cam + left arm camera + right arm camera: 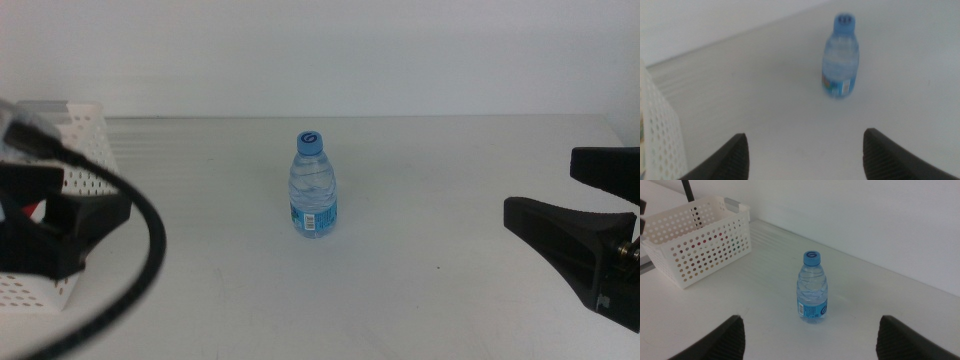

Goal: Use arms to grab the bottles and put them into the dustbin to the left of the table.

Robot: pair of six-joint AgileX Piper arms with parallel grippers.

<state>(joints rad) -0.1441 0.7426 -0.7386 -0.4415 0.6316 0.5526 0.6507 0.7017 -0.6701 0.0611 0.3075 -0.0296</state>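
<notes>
Clear ribbed plastic makes up the small water bottle point(314, 187), standing upright near the middle of the table point(420, 290), its round blue cap point(310, 141) on top and a blue label wrapped round the lower part. The tabletop is plain, matte and off-white. At the left edge sits the dustbin point(85, 135), a white rectangular basket whose walls are punched with rows of round holes; through the holes in the right wrist view I can make out red and yellowish colour inside, too broken up to name. The left gripper point(45, 225), black and angular, hangs beside the dustbin with its jaws spread and nothing between them, a thick black cable point(140, 270) looping off it. The right gripper point(585, 215) waits at the right edge, well apart from the bottle, jaws likewise apart and bare
</notes>
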